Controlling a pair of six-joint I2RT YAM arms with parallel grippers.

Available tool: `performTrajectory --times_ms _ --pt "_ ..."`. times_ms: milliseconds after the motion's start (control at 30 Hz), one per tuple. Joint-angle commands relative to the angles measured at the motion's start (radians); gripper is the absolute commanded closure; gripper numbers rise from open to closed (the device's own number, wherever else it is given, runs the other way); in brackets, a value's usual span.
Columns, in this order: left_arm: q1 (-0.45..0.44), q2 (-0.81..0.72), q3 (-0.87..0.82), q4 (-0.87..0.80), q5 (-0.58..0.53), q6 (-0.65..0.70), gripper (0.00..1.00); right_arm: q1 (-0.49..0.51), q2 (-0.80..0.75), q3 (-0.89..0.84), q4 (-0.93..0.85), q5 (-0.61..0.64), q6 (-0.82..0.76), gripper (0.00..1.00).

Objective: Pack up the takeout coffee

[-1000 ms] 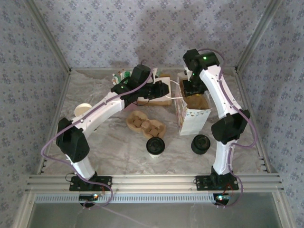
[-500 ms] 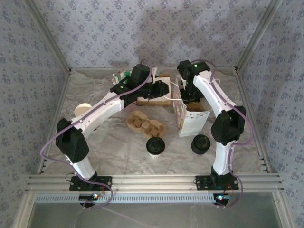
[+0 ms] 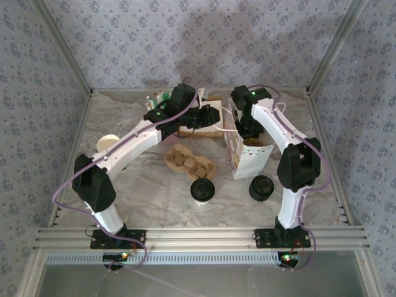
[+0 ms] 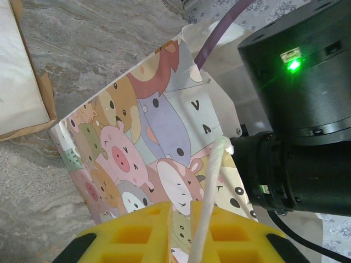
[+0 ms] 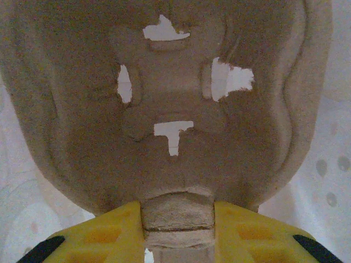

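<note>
Left jaws nearly closed, pinching white rope handle (image 4: 211, 181) of cartoon paper bag (image 4: 142, 137). Right jaws partly open, clamped on pulp cup carrier (image 5: 175, 109) at bag mouth. Takeout coffee (image 3: 202, 190) stands on tabletop (image 3: 142, 185) near bag. Risk: carrier snags rim, bag tips.

Cartoon-animal print bag (image 4: 142, 137); tan pulp tray (image 5: 164, 82); black-lidded takeout coffee (image 3: 202, 189)

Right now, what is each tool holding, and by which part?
The left tool pinches the white cord handle of the cartoon paper bag. The right tool clamps a pulp cup carrier by the raised bridge between its cup wells.
</note>
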Motion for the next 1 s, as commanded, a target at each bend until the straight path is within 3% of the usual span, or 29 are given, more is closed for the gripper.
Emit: performTrajectory --times_ms 0,967 --pt "-0.006 -0.018 0.005 0.031 -0.01 -0.005 0.84 -0.008 -0.041 -0.034 0.022 -0.004 0.011 0.66" --pt "-0.006 -0.006 0.025 0.016 -0.02 -0.001 0.84 -0.015 -0.04 -0.221 0.189 -0.003 0.012 0.58"
